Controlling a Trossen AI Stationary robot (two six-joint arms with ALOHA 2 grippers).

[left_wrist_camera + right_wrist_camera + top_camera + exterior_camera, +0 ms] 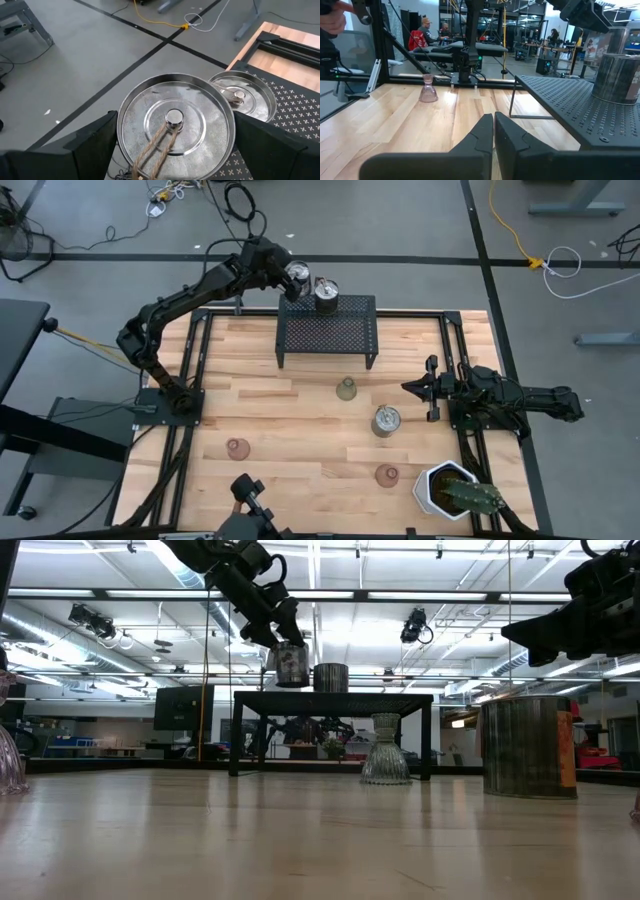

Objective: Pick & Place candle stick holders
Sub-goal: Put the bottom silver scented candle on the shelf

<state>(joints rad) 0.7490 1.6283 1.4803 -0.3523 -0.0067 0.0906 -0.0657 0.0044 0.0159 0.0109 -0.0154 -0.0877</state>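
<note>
Left gripper [296,275] raised over the far left corner of the black mesh rack [327,330], fingers spread wide around a silvery metal holder [297,274]. From the left wrist view: round shallow dish top, small stud at its middle, a loop of brown twine [156,152] running from the stud toward the camera. Whether the base rests on the rack cannot be told; in the low view it looks slightly above the rack top. Second silvery holder [326,291] upright on the rack, just beside the first, same dished top. Third silvery holder [386,420] on the wooden table [290,430] in front of the rack, toward its right end. Olive-green glass cup [346,388] between that holder and the rack, flared at the foot. One pink glass cup [237,447] well in front of the rack's left end, another pink cup [387,475] farther forward than the third silvery holder. White hexagonal pot [440,488] with a cactus beyond that, near the table edge. Right gripper [410,387] idle to the right of the rack, fingers pressed together on nothing. Rim of the held holder visible between the dark fingers [92,142] in the wrist view.
</note>
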